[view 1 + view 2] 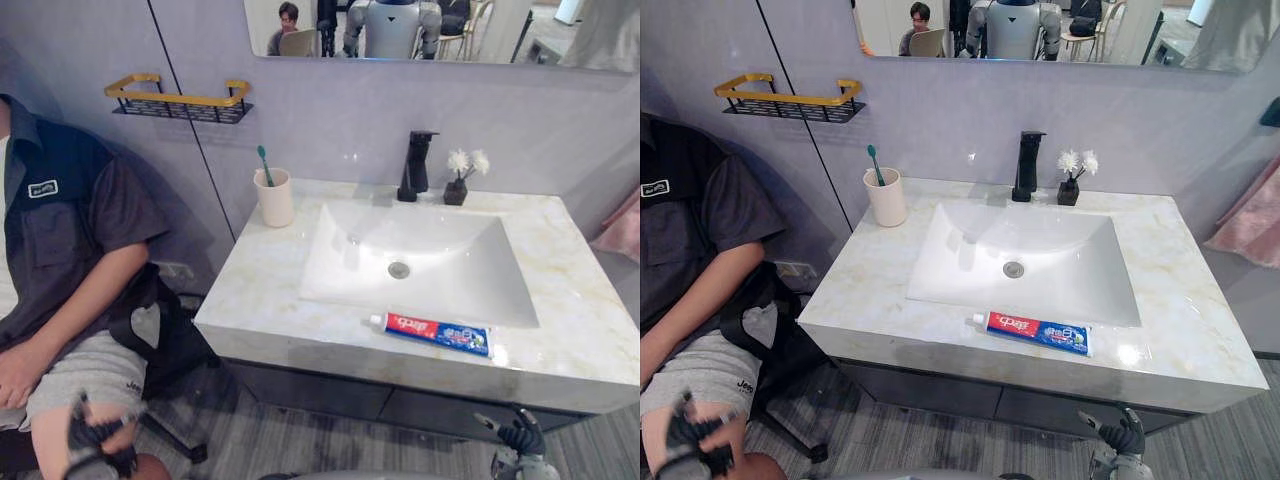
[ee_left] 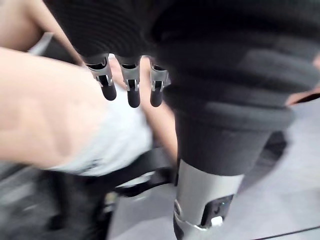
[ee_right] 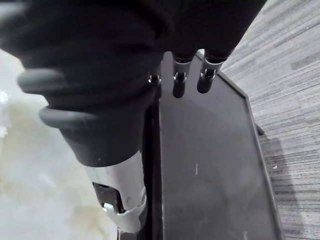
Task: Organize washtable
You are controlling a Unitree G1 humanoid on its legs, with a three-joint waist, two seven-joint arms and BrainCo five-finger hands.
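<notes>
A red, white and blue toothpaste tube (image 1: 437,333) lies flat on the marble washtable (image 1: 260,290), along its front edge before the white basin (image 1: 450,285). At the back left stands a cream cup (image 1: 275,198) with a green toothbrush (image 1: 264,165) upright in it. My left hand (image 1: 95,445) is swinging fast at the lower left, at about the height of the counter top and close to a seated person's knee, its fingers (image 2: 132,90) relaxed and holding nothing. My right hand (image 1: 520,440) hangs low at the lower right, before the dark cabinet front (image 3: 210,165), with its fingers (image 3: 179,82) straight and empty.
A black faucet (image 1: 415,165) and a small dark vase with white flowers (image 1: 458,185) stand behind the basin. A gold and black wire shelf (image 1: 180,100) hangs on the wall at the left. A person in a dark shirt (image 1: 60,230) sits left of the washtable. Pink cloth (image 1: 622,228) hangs at the right.
</notes>
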